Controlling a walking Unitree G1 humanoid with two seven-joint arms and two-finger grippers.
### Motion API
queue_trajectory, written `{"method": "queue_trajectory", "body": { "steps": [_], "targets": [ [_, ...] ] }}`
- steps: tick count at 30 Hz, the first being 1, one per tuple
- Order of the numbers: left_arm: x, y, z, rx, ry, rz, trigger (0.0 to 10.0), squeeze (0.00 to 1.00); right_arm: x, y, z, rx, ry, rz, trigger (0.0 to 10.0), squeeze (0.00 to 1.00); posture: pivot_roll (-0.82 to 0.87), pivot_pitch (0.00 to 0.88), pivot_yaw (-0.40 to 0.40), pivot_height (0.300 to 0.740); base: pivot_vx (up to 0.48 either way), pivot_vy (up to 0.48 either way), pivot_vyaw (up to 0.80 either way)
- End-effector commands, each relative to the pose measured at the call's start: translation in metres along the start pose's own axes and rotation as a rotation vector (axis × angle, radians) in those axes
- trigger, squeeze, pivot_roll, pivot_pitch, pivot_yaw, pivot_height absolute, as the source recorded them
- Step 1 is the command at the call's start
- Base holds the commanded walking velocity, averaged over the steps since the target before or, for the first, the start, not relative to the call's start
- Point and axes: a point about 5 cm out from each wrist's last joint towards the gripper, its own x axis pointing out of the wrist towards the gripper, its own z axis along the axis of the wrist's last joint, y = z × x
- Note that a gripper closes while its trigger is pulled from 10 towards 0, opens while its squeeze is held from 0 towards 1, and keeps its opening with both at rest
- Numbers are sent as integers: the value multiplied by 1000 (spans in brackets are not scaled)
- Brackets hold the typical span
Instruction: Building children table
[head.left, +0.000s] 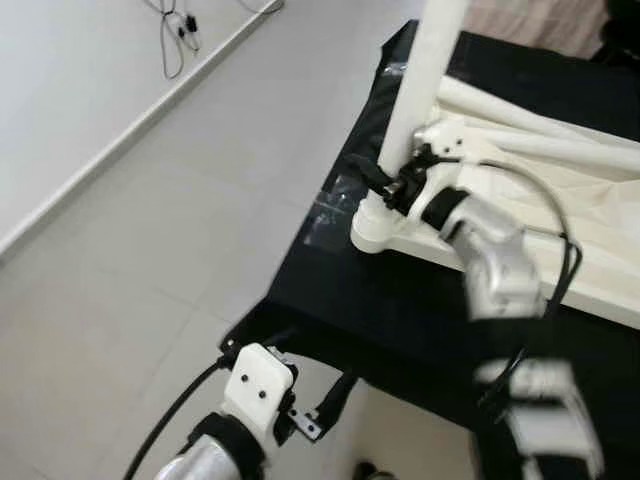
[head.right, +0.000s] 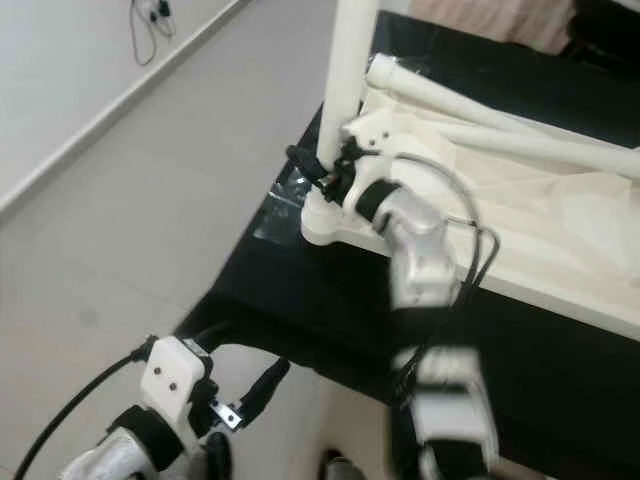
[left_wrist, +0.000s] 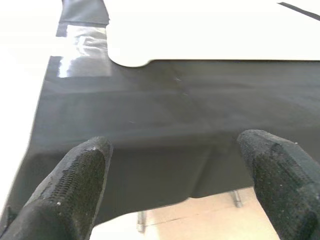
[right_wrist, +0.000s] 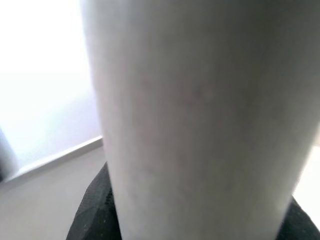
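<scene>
Left eye view looks down on a bench (head.left: 400, 310) draped in black cloth, its near corner jutting toward the pale tiled floor (head.left: 170, 220). A white tabletop (head.left: 560, 200) lies flat on the cloth, reaching almost to the bench's left edge, where a strip of clear tape (head.left: 328, 212) shines on the cloth. At the tabletop's near left corner a white table leg (head.left: 420, 80) stands upright in a round socket (head.left: 375, 232), tilted slightly and running out of the top of the picture. Two more white legs (head.left: 540, 115) lie on the tabletop further back.

The right gripper (head.left: 392, 180) is closed around the upright leg just above the socket, one black finger on each side of it; in the right wrist view the leg (right_wrist: 200, 120) takes up most of the picture, with a dark fingertip (right_wrist: 97, 210) at its lower edge.

The left gripper (head.right: 250, 392) hangs low in front of the bench's near edge, off the cloth, holding nothing. In the left wrist view its fingers (left_wrist: 75, 185) are spread wide, pointed at the cloth's front edge.

Left of the bench the floor runs open to a white wall (head.left: 70, 70), where a cable (head.left: 180, 35) hangs.
</scene>
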Motion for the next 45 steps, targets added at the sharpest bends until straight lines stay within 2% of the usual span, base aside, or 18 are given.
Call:
{"method": "queue_trajectory", "body": {
  "steps": [1, 2, 3, 4, 6, 9, 11, 16, 20, 28, 30, 32, 33, 35, 36, 38, 43, 45],
  "targets": [
    [-1, 2, -7, 2, 30, 1, 10000, 0, -36, 2, -88, 139, 421, -199, 10000, 0, 37, 333, -17, 740, 0, 0, 0],
    [-1, 2, -7, 2, 30, 1, 10000, 0, -36, 2, -88, 139, 421, -199, 10000, 0, 37, 333, -17, 740, 0, 0, 0],
    [0, 3, -9, 6, 32, 0, 10000, 0, -29, 15, -82, 162, 365, -209, 10000, 0, 39, 319, -11, 740, 0, 0, 0],
    [0, 3, -9, 6, 32, 0, 10000, 0, -29, 15, -82, 162, 365, -209, 10000, 0, 39, 319, -11, 740, 0, 0, 0],
    [2, 6, -11, 11, 36, -1, 10000, 0, -15, 32, -73, 170, 291, -207, 10000, 0, 47, 304, -1, 740, 0, 0, 0],
    [4, 8, -13, 14, 39, -1, 10000, 0, -11, 39, -73, 159, 294, -220, 10000, 0, 51, 297, 0, 740, 0, 0, 0],
    [4, 10, -14, 17, 40, 0, 10000, 0, -16, 46, -71, 173, 329, -262, 10000, 0, 55, 289, 0, 740, 0, 0, 0],
    [6, 12, -16, 24, 39, 5, 10000, 0, -21, 53, -69, 193, 351, -307, 10000, 0, 61, 278, 3, 740, 0, 0, 0],
    [7, 15, -18, 27, 38, 8, 10000, 0, -18, 54, -64, 220, 311, -258, 10000, 0, 61, 269, 7, 740, 0, 0, 0],
    [9, 18, -20, 37, 35, 10, 10000, 0, -12, 51, -55, 184, 236, -179, 10000, 0, 57, 254, 9, 740, 0, 0, 0],
    [10, 19, -21, 41, 34, 9, 10000, 0, -13, 50, -54, 159, 222, -156, 10000, 0, 58, 242, 11, 740, 0, 0, 0],
    [11, 20, -21, 49, 32, 12, 10000, 0, -14, 53, -54, 58, 193, -2, 10000, 0, 58, 234, 15, 740, 0, 0, 0],
    [11, 20, -21, 49, 32, 12, 10000, 0, -14, 53, -54, 58, 193, -2, 10000, 0, 58, 234, 15, 740, 0, 0, 0],
    [11, 22, -22, 56, 31, 15, 10000, 0, -17, 51, -57, -68, 192, 116, 10000, 0, 57, 223, 16, 740, 0, 0, 0],
    [11, 22, -22, 56, 31, 15, 10000, 0, -17, 51, -57, -68, 192, 116, 10000, 0, 57, 223, 16, 740, 0, 0, 0],
    [12, 23, -23, 59, 30, 16, 10000, 0, -17, 42, -59, -136, 206, 149, 10000, 0, 59, 218, 17, 740, 0, 0, 0],
    [13, 23, -26, 65, 31, 13, 10000, 0, -8, 37, -55, -182, 221, 258, 10000, 0, 62, 208, 20, 740, 0, 0, 0],
    [13, 23, -26, 65, 31, 13, 10000, 0, -8, 37, -55, -182, 221, 258, 10000, 0, 62, 208, 20, 740, 0, 0, 0]
  ]
}}
